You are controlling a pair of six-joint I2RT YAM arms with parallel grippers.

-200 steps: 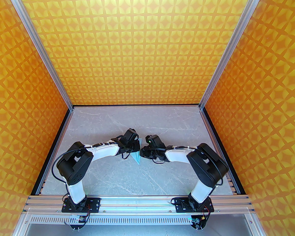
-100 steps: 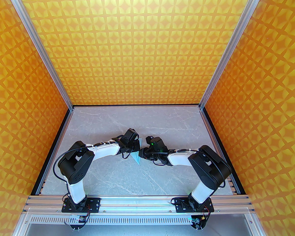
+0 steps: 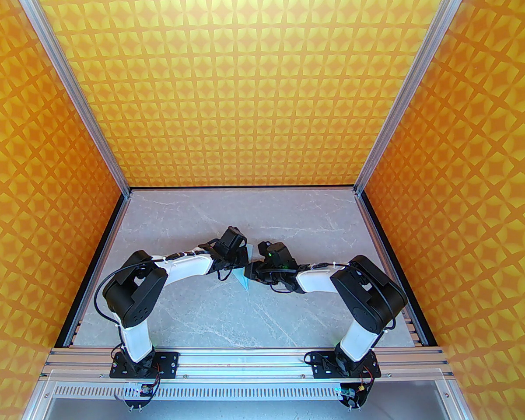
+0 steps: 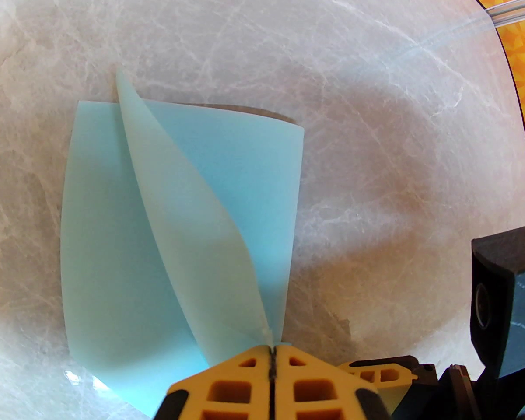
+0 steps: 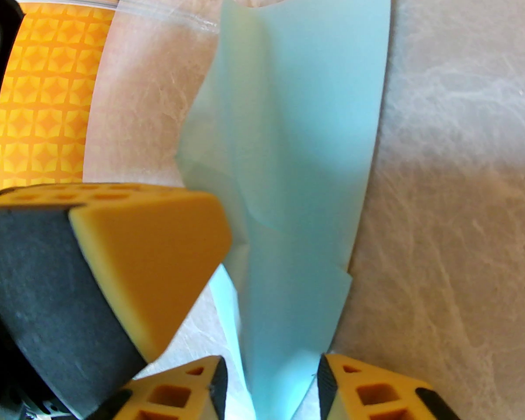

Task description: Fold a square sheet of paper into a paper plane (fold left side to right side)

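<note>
The paper (image 4: 113, 234) is thin, smooth and matt, soft blue. The desk (image 4: 332, 59) looks like grey stone with white veins, smooth and a bit shiny. The left end effector (image 4: 272, 357) has matt yellow plastic fingers (image 4: 201, 383) with holes. The frame post (image 3: 72, 81) at 10 o'clock is bare ribbed metal.

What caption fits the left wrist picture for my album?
The left hand pinches a raised flap of the light-blue paper on the table.
</note>
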